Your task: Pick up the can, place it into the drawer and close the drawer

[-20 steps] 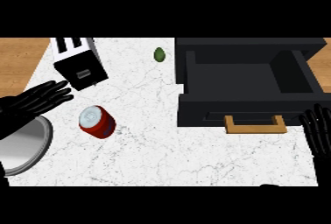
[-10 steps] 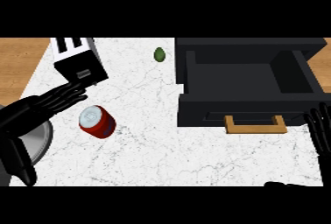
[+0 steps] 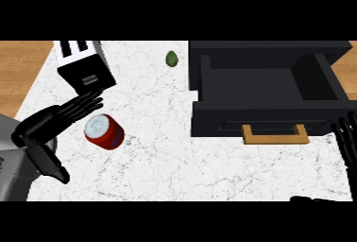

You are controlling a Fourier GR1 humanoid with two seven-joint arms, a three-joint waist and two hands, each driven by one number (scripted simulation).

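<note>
Red can (image 3: 105,132) beside unclenched left hand (image 3: 59,119) — toaster (image 3: 85,67) behind, drawer (image 3: 268,97) open.

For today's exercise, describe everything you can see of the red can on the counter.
The can is a short red cylinder with a pale silver-grey top, and it looks like metal. It appears to stand upright on the white marbled counter, its top facing up. It sits left of the open black drawer and below the toaster. The left hand is close beside it at the left, fingers extended toward its top; contact cannot be confirmed.
</note>
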